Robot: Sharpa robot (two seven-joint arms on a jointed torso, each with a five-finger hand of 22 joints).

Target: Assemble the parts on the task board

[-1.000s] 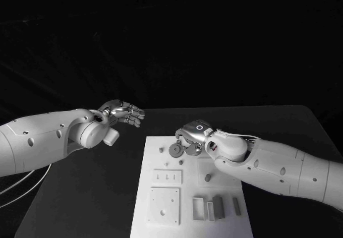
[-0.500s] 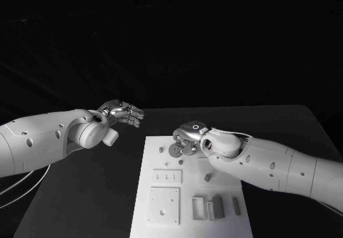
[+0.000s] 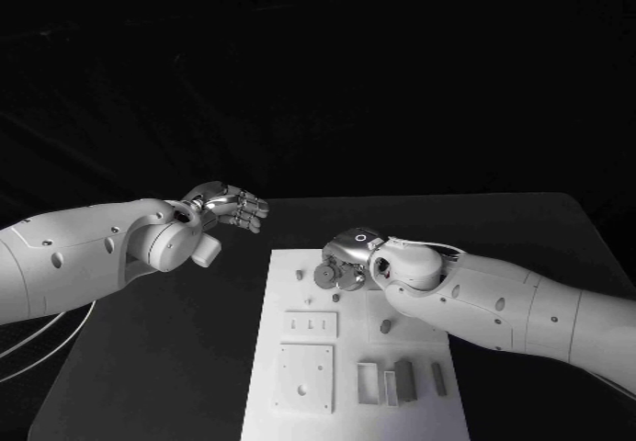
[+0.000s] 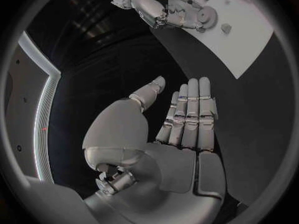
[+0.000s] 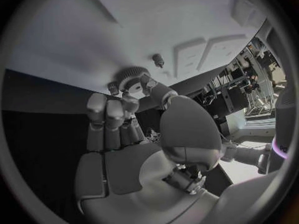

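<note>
Just R hand (image 3: 347,262) fingers on gear (image 3: 326,277)

Bar a few partly visible letters on robot's body beside purple light, no legible text, labels, brand marks or nos. were found anywhere: none on white rectangular task board (image 3: 294,276), none on white arm shells. Only other sign-like mark was small ring symbol on back of silver right hand (image 3: 353,260); no wording w/ it.

Right hand (image 3: 351,260) on task board (image 3: 299,303), left hand (image 3: 228,208) beside it.
</note>
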